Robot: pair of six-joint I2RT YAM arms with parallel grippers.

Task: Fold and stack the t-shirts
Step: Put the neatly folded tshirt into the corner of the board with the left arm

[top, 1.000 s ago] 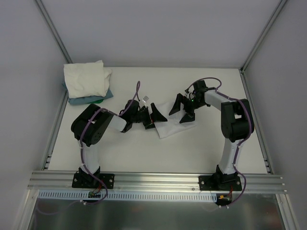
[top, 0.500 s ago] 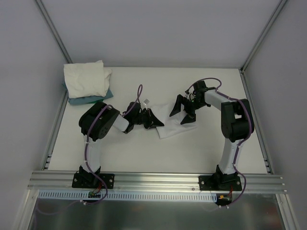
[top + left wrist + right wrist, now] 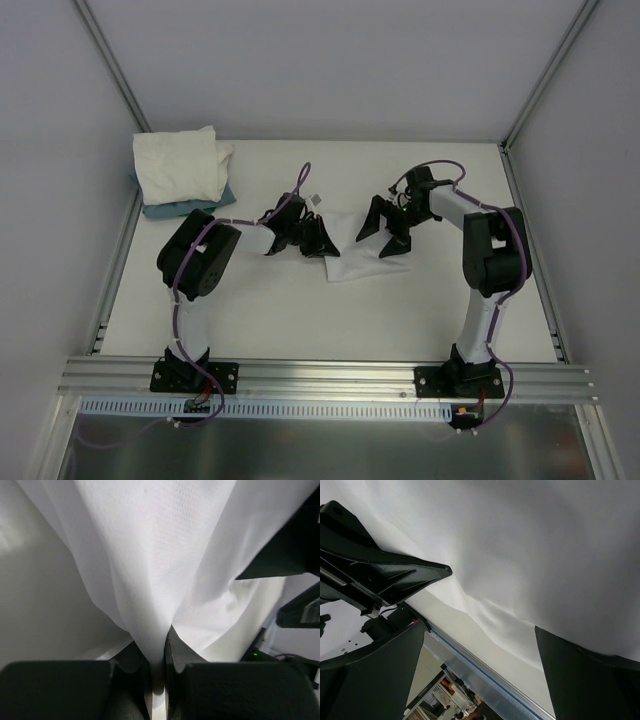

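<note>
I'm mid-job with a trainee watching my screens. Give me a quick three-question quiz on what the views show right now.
1. True or false: the right claw is shut on the t-shirt at mid-table.
2. Which claw pinches a fold of that t-shirt?
3. The pile of white t-shirts lies at: A) the far left corner, B) the far right corner, C) the near edge.
Key: 1 false, the right claw stands open over the cloth; 2 the left claw; 3 A.
</note>
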